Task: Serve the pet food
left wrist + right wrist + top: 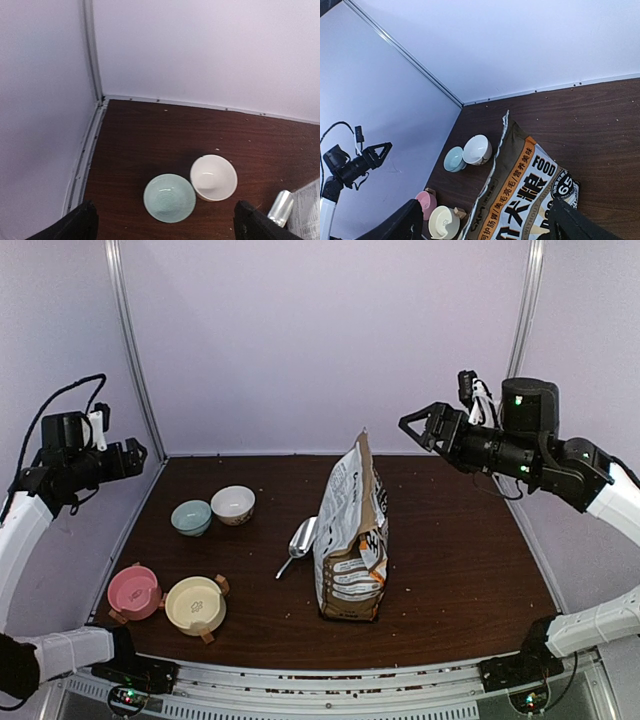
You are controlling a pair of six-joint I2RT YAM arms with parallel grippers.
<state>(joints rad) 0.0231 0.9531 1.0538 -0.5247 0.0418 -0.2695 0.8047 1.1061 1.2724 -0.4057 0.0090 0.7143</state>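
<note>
No kibble mass shows; the inside of the printed foil bag [352, 540] is hidden. The bag stands upright mid-table with its top torn open, and also shows in the right wrist view [530, 195]. A metal scoop [300, 540] lies just left of it. My left gripper [135, 453] is open and empty, high at the left wall above the teal bowl [169, 197] and white bowl [213, 177]. My right gripper [415, 425] is open and empty, high to the right of the bag top, with its fingers [402, 222] spread wide.
Teal bowl [191, 516] and white bowl [233, 504] sit back left. Pink bowl [134, 591] and yellow bowl [195, 605], both with small handles, sit front left. Tiny crumbs dot the brown table [460, 560]. Walls enclose the back and sides.
</note>
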